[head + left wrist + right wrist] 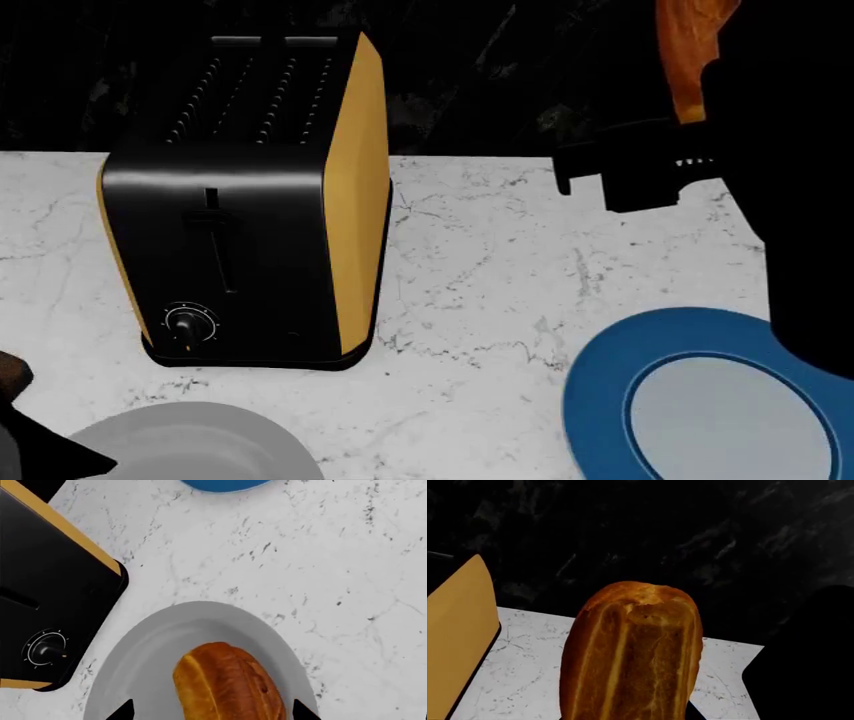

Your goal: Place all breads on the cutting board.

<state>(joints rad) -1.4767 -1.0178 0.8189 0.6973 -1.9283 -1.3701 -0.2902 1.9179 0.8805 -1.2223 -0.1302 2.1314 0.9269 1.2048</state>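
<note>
We see flat, even simulator light on the white marble counter (507, 280), bright and free of glare. The black backsplash (694, 540) reads very dim, with only faint mottling. The toaster (240, 200) throws a thin soft shadow at its base, and its black face carries a weak sheen. The grey plate (193, 630) shades gently toward its rim. The held loaf (634, 655) shows a soft gloss on its crust and looks slightly blurred up close. Edges elsewhere stay sharp, without visible distortion.

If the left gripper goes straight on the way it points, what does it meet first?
Most likely the golden-brown bread loaf lying on the round grey plate, which sits between the open left gripper fingertips; depth is unclear.
</note>
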